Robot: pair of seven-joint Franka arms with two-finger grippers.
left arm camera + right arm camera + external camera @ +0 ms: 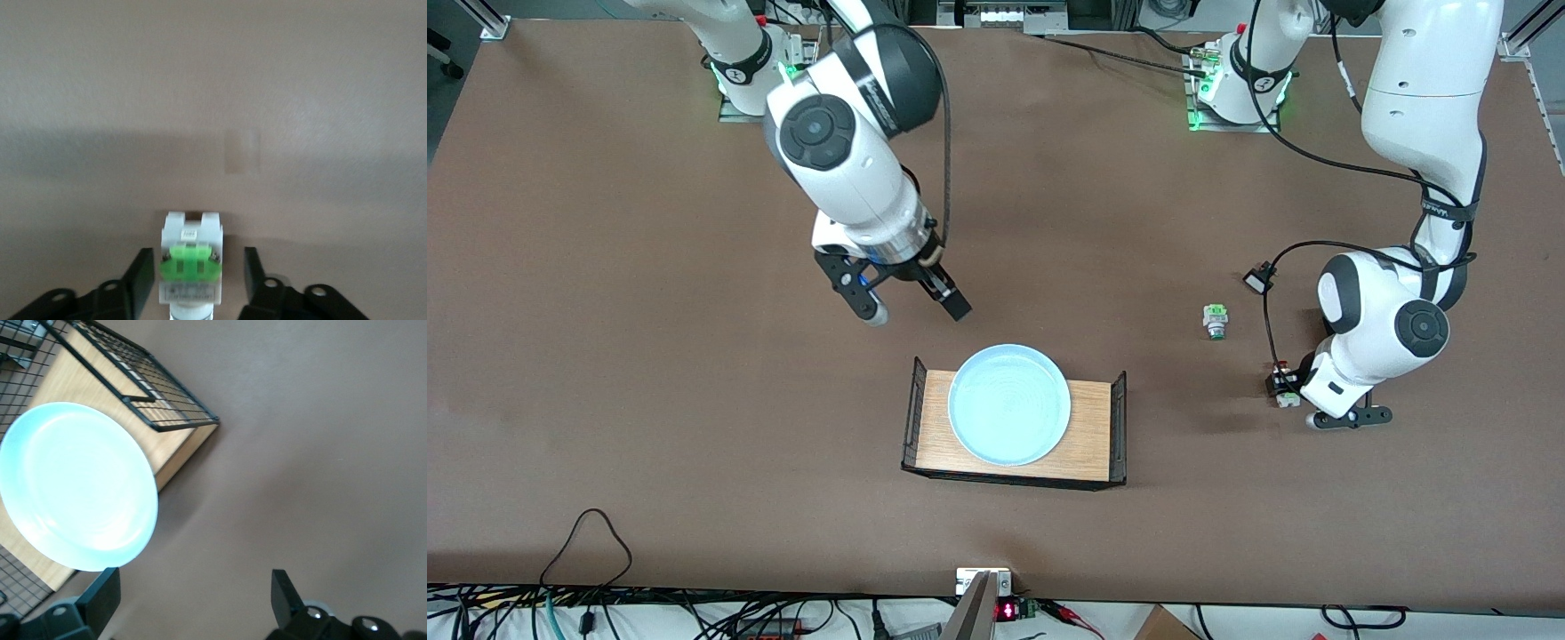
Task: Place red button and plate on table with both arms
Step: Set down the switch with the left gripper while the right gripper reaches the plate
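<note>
Red button (190, 267) sits on desk (605, 356) btwn parted left pincer (193, 283), seemingly placed; plate (1009, 404) still on tray (1089, 427), right pincer (911, 307) open at its 11 o'clock

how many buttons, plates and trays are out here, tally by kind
buttons: 2 (red button, green button)
plates: 1 (plate)
trays: 1 (tray)
total: 4

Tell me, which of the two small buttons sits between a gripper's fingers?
The red button, between the left gripper's open fingers; the green-capped button lies alone on the table.
</note>
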